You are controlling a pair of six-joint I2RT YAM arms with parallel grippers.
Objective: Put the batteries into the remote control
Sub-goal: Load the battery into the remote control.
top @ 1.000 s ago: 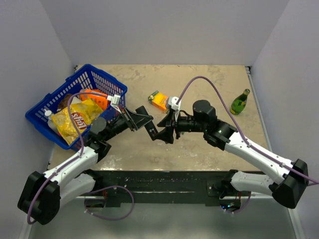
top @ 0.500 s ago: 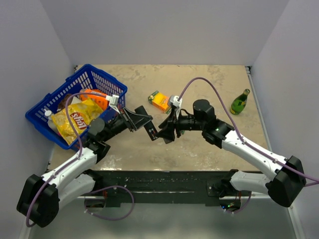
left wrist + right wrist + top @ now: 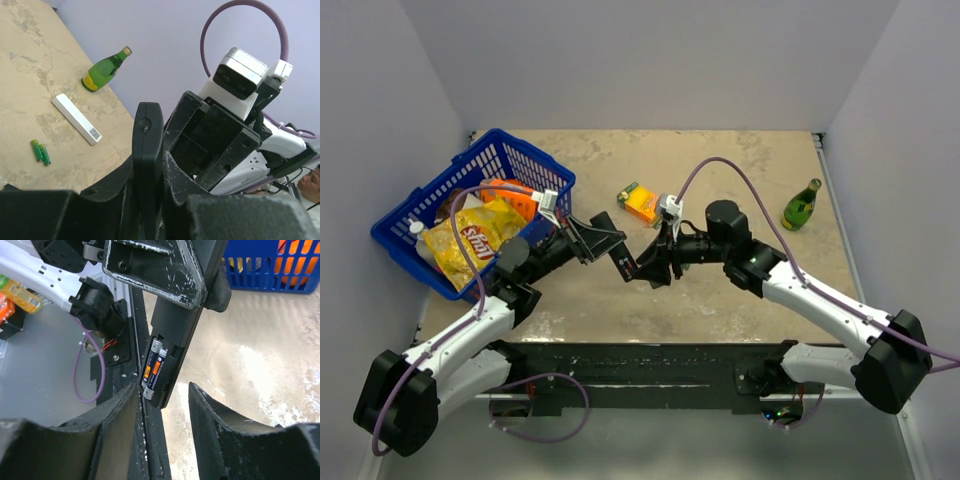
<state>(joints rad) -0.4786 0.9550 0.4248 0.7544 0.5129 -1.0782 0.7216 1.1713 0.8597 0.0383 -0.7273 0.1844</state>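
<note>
My left gripper [image 3: 592,240] [image 3: 147,162] is shut on the black remote control [image 3: 625,262] [image 3: 147,145] and holds it in the air over the table's middle. The right wrist view shows the remote control [image 3: 175,335] with its battery bay uncovered and two dark, orange-labelled batteries [image 3: 154,369] lying in it. My right gripper [image 3: 650,268] [image 3: 164,390] stands open around the remote's free end, closer to its left finger. The black strip beside that finger is the table's front edge, in the background. Two green batteries [image 3: 40,151] lie on the table.
A blue basket [image 3: 430,205] [image 3: 270,270] with a chips bag [image 3: 470,240] sits at the left. An orange box [image 3: 640,203] lies behind the grippers. A green bottle [image 3: 801,205] [image 3: 104,71] lies at the right, and a white bar [image 3: 76,119] is near the green batteries.
My right gripper has moved down a little at the remote's end and its jaws have narrowed. The left gripper and the remote have stayed put.
</note>
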